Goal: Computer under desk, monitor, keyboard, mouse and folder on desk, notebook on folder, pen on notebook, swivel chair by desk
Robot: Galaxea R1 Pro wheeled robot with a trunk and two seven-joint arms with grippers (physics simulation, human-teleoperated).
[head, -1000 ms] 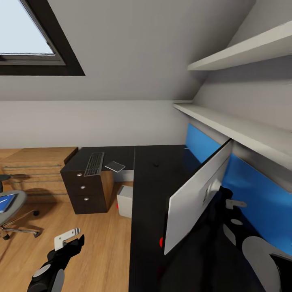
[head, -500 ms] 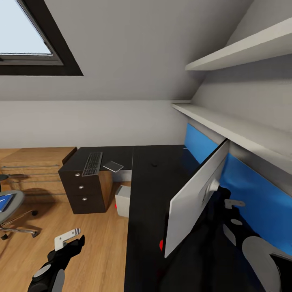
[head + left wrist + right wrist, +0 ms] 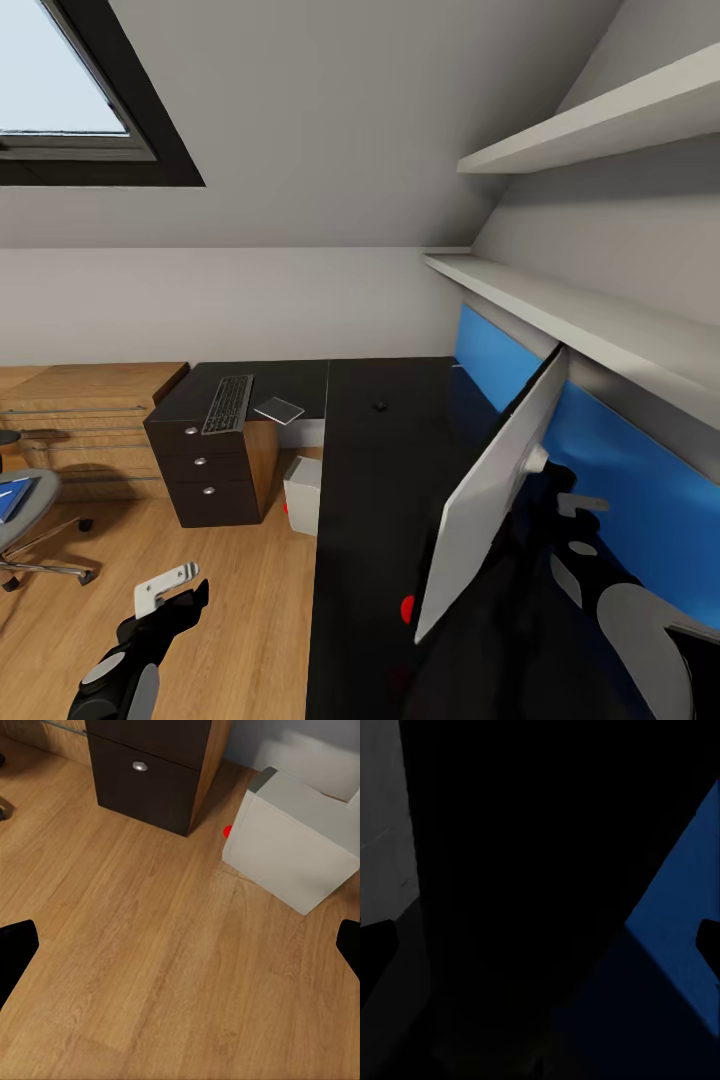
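The monitor [image 3: 495,490] stands tilted on the black desk [image 3: 375,480], its pale back toward me, near the blue back panel [image 3: 495,360]. My right gripper [image 3: 580,525] sits just behind it, and its jaws look open in the dark right wrist view [image 3: 540,945]. The keyboard [image 3: 228,403] and a flat grey notebook [image 3: 279,409] lie on the dark drawer unit [image 3: 210,470]. A small dark mouse [image 3: 380,405] rests on the desk. The computer [image 3: 303,495] [image 3: 296,847] stands on the floor at the desk's edge. My left gripper [image 3: 178,592] [image 3: 180,952] hangs open over the floor. The swivel chair [image 3: 25,515] holds a blue folder [image 3: 10,497].
A light-wood drawer chest [image 3: 90,420] lines the far wall left of the drawer unit. Two white shelves [image 3: 560,300] overhang the desk under a sloped ceiling. Wooden floor [image 3: 135,945] stretches between chair, unit and desk. A red marker [image 3: 407,607] shows below the monitor.
The monitor has swung more edge-on, its lower edge shifting right toward the blue panel. The view moved slightly a second ago. My left arm has held still.
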